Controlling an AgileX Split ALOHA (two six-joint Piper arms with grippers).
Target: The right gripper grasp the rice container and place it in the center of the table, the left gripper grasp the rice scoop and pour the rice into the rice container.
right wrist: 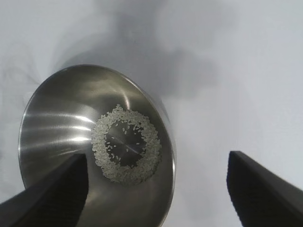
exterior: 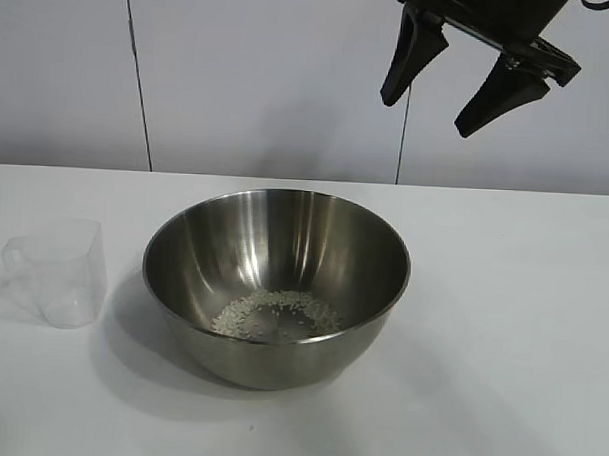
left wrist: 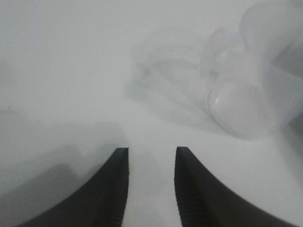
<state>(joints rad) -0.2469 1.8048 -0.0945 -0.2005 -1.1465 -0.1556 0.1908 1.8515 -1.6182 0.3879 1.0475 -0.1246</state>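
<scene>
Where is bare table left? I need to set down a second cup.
The table is bare right of the rice container, and along the front edge. The rice scoop crowds the strip left of it. The right gripper hangs open above, well clear.

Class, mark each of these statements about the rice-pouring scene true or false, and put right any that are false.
1. The rice lies in the steel bowl. True.
2. The clear plastic measuring cup lies tipped on its side. False: it stands upright on the table, beside the bowl.
3. The right gripper hangs open above the table, holding nothing. True.
4. The left gripper is clamped on the cup. False: its fingers are apart and empty, with the cup ahead of them.
</scene>
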